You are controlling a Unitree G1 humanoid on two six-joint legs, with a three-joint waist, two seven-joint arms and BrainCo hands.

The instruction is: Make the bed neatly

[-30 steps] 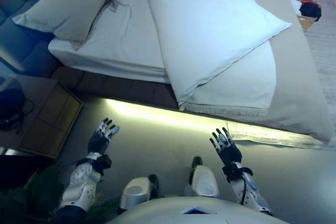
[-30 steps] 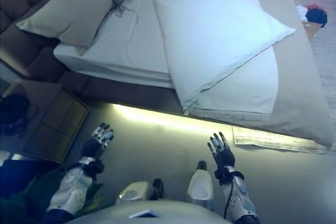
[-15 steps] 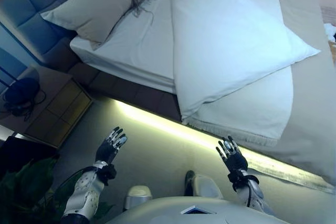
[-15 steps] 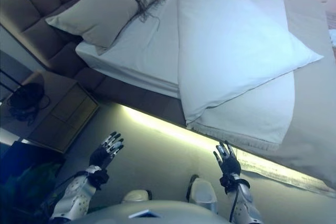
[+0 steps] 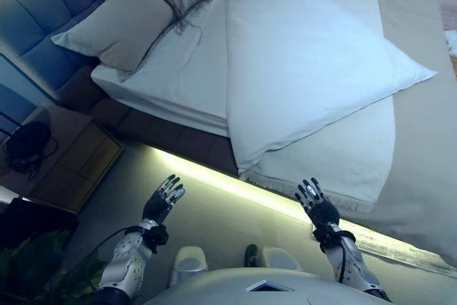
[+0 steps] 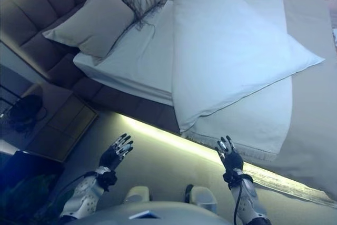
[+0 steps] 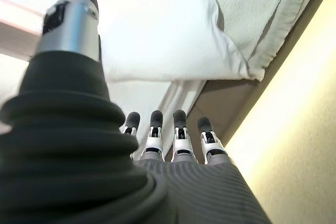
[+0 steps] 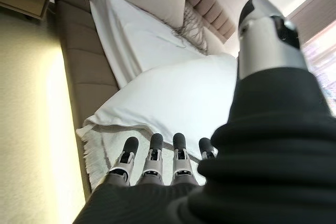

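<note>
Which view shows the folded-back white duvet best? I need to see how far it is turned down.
The left eye view: the whole duvet and its fold show. The right eye view matches it; the right wrist view shows its near corner, the left wrist view only an overhanging corner.

A padded, tufted headboard (image 6: pixel 39 11) stands at the head end. Beside it sits a wooden nightstand (image 5: pixel 75 166) with a dark object (image 5: pixel 27 144) on top. A warm light strip (image 5: pixel 214 180) glows along the bed base onto the smooth grey floor (image 6: pixel 158 167).
</note>
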